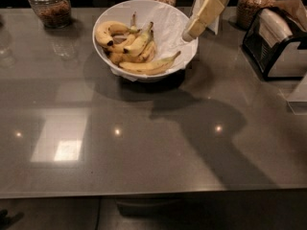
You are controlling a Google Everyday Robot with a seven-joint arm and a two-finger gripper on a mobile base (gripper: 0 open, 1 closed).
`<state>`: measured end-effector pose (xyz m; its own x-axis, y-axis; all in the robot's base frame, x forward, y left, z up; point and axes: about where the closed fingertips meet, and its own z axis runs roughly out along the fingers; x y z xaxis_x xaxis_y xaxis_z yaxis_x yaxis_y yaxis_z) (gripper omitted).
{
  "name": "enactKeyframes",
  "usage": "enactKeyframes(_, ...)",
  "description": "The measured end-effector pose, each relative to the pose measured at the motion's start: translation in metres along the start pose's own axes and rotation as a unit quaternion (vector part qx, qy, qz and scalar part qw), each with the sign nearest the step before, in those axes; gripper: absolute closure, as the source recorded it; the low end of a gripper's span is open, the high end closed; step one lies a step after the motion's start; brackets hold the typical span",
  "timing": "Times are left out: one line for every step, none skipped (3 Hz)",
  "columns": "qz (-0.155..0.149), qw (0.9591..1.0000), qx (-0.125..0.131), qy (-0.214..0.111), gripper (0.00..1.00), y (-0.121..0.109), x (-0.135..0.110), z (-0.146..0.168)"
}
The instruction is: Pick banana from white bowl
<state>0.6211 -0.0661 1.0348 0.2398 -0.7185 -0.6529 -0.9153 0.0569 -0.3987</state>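
The grey countertop (144,166) carries the white bowl (144,3) at its far middle. The arm (212,5) slants down from the upper right. Its gripper (191,32) hangs at the bowl's right rim, holding nothing; how far open it is cannot be told. The banana (146,67) lies along the bowl's front, stem pointing right.

Counter (144,166): white bowl (169,25), jars (49,6); pincer (190,32) above

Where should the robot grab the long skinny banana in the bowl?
Probably its middle, from straight above: the banana lies flat along the front of the white bowl, top side bare, other bananas behind. The gripper hangs over the bowl's right rim.
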Motion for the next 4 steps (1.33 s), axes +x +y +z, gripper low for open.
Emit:
enactKeyframes(0.000,0.9991,-0.013,0.040,0.00,-0.008,0.017,0.025)
enactKeyframes(0.013,0.9960,-0.042,0.078,0.02,-0.016,0.042,0.062)
enactKeyframes(0.027,0.9925,-0.065,0.100,0.21,-0.018,0.064,0.092)
enactKeyframes(0.041,0.9896,-0.089,0.106,0.43,-0.014,0.079,0.116)
